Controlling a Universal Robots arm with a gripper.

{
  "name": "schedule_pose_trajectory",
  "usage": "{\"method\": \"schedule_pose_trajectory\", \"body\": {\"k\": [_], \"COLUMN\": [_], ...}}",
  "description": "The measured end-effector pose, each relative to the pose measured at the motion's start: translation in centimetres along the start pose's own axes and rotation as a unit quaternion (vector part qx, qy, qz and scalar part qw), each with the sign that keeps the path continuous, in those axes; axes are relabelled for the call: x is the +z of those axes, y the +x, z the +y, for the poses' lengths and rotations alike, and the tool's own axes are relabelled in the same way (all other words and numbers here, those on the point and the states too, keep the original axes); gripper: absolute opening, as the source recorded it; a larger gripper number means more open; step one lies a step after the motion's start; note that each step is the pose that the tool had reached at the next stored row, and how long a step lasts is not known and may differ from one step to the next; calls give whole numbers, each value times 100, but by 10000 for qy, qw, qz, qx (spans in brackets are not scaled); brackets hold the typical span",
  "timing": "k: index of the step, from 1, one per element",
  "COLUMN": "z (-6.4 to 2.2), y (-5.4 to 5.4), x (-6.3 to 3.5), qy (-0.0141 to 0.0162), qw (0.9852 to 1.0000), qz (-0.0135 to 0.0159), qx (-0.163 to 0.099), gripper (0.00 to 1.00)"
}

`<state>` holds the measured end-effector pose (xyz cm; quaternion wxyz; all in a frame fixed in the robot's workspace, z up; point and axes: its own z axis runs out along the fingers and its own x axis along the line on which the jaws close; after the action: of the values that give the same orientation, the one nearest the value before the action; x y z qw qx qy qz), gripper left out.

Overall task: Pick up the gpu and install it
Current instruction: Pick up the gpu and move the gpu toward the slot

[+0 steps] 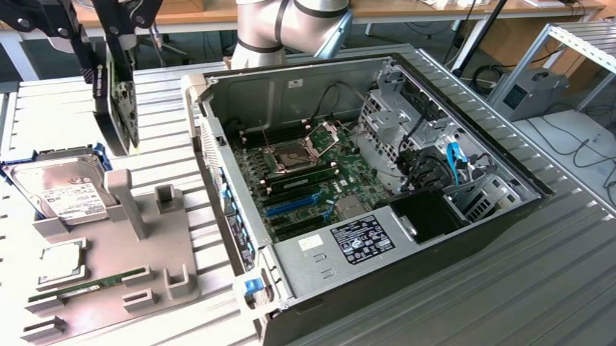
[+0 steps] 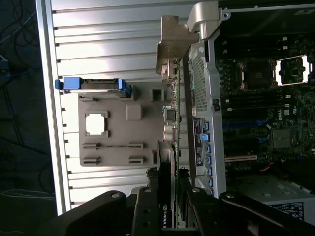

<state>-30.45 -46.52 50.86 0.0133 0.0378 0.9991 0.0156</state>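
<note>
gpu (image 1: 120, 115) clamped in the gripper (image 1: 108, 61), hanging outside the PC case (image 1: 279, 94)
Fingers (image 2: 146, 206) are closed partway, one on each flat face of the card, so it hangs on edge straight below the wrist. It sits just outside the open case's side wall, on the exterior view's left of it. In the wrist view its silvery bracket (image 2: 172, 49) points away from the gripper, right beside that wall

Bright, even exterior — dim wrist view; glare on table (image 2: 108, 54)
</note>
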Motion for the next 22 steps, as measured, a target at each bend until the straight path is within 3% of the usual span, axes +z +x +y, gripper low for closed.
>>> {"method": "schedule_pose_trajectory", "body": {"k": [22], "z": [-1], "y": [-56], "x": [116], "qy": [1], "qw": [10000], "qz": [0], "qx": [0], "gripper": [26]}}
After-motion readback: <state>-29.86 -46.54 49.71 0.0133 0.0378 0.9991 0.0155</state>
